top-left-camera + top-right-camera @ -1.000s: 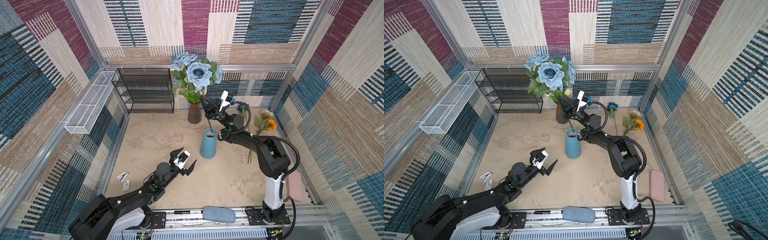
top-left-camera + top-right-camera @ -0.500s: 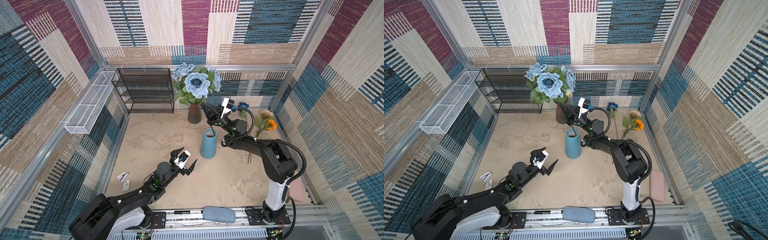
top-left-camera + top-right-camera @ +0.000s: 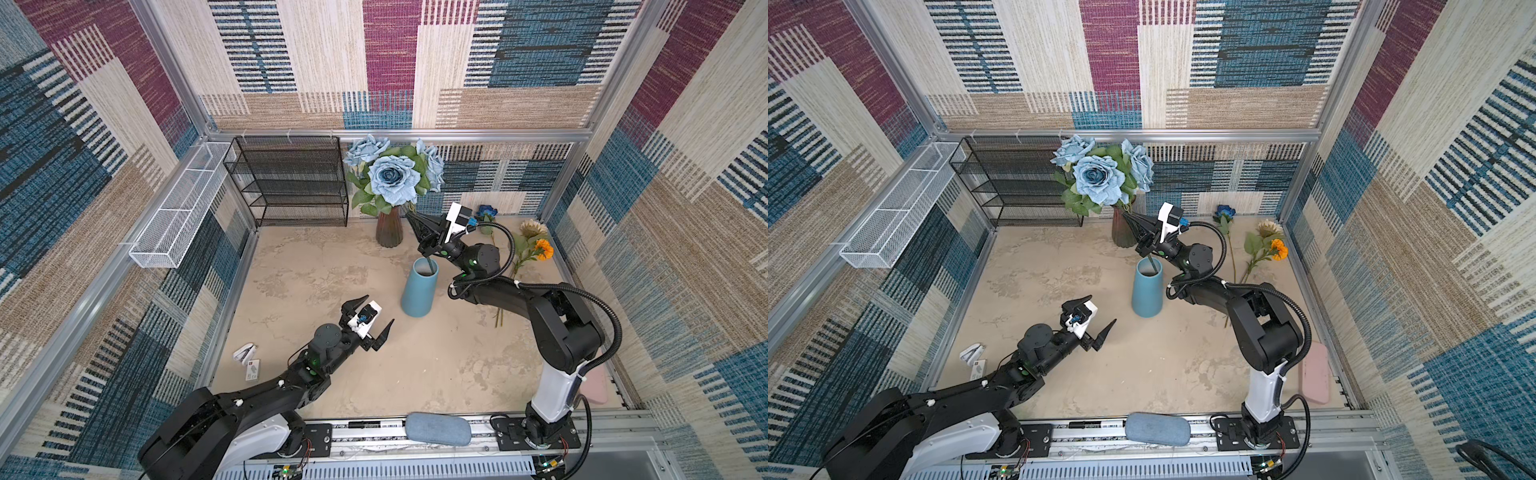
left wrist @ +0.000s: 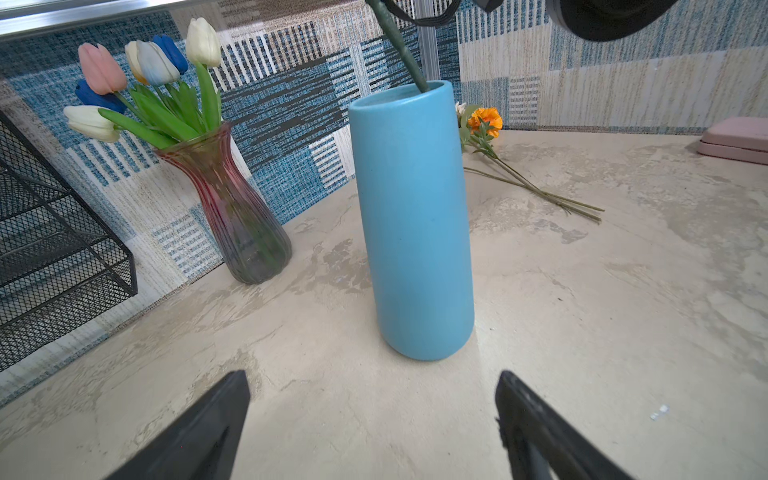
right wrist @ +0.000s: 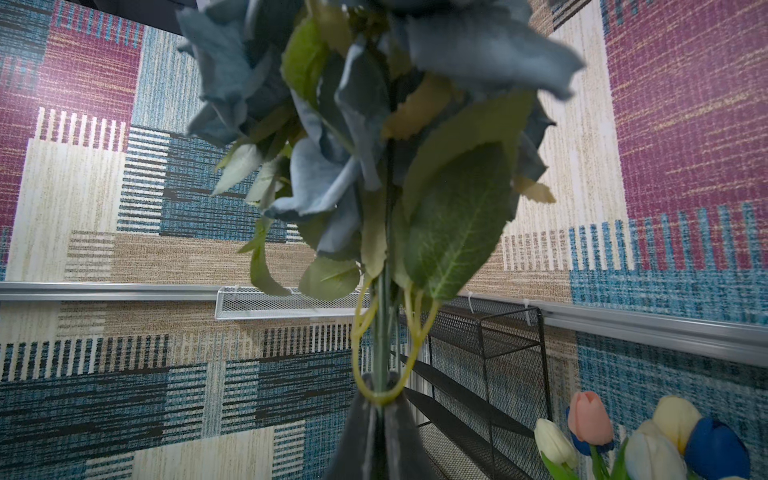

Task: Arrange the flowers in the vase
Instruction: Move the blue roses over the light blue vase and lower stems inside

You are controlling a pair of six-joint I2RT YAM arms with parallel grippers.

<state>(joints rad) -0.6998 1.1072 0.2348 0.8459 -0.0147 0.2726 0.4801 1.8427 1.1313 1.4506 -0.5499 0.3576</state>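
The blue vase [image 3: 419, 291] [image 3: 1147, 291] [image 4: 411, 216] stands upright mid-table. My right gripper [image 3: 411, 216] [image 3: 1129, 216] [image 5: 378, 382] is above and behind it, shut on the green stem of the dusty-blue rose bunch [image 3: 392, 180] [image 3: 1100, 178] [image 5: 374, 124]. The stem's lower end [image 4: 415, 70] sits inside the vase mouth. My left gripper [image 3: 380, 308] [image 3: 1102, 308] [image 4: 372, 374] is open and empty in front of the vase. A deep-blue rose [image 3: 486, 212], a pale sunflower [image 3: 532, 227] and an orange bloom [image 3: 543, 248] [image 4: 484, 120] lie at the back right.
A ribbed glass vase [image 3: 389, 230] [image 4: 237, 216] holding tulips [image 4: 153, 83] stands behind the blue vase. A black mesh shelf [image 3: 291, 183] and a white wire basket [image 3: 178, 208] line the back left. A pink case [image 3: 1315, 374] lies front right and a grey pouch [image 3: 436, 428] at the front rail.
My right gripper has come down with the rose bunch, and the stem has sunk further into the blue vase. The left arm has stayed put.
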